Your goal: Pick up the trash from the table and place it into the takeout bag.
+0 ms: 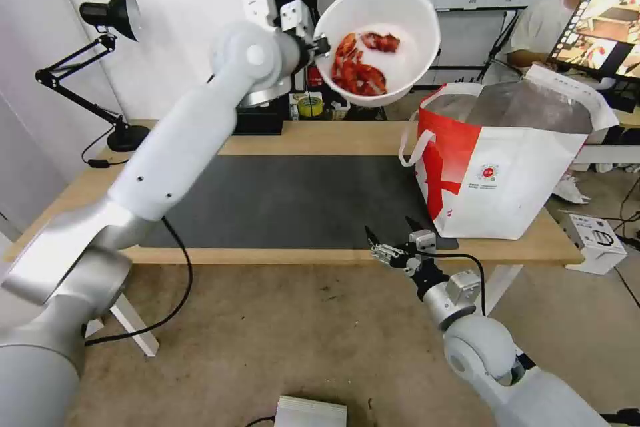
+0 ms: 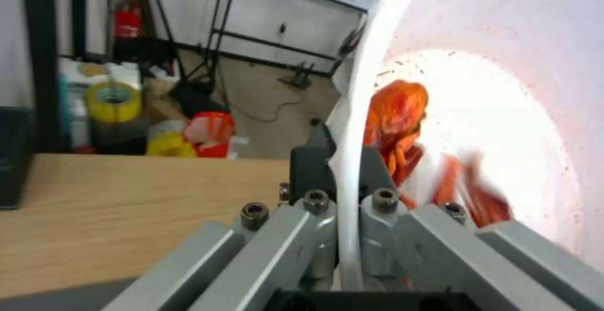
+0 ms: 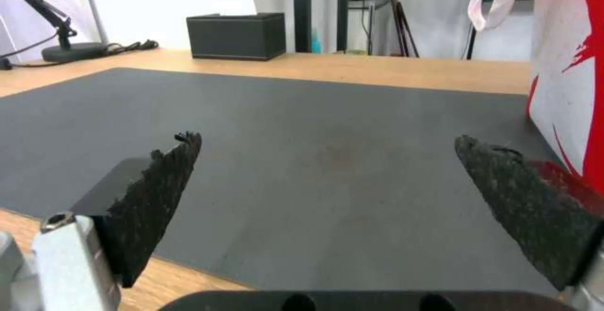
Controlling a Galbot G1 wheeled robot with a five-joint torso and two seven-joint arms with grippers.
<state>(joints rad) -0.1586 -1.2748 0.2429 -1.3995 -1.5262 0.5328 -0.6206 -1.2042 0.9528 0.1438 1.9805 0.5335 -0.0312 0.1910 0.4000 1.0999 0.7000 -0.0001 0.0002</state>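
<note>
Head view: nearest me, my right gripper [image 1: 389, 238] hovers at the near edge of the long light-wood table [image 1: 320, 139], its dark fingers [image 3: 157, 193] spread apart over the dark grey rectangular mat [image 1: 293, 200]. Beyond stands the large white-and-red takeout bag [image 1: 507, 167]. Farther up, my left gripper [image 1: 323, 47] pinches the rim of the white round bowl of red shells [image 1: 377, 43], tilted, raised above the table, left of the bag.

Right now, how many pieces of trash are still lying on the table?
0. The one piece in view, the bowl of red shells, is held tilted in the air by the left tool, above the table beside the bag. The bag's inner bottom is hidden.
</note>
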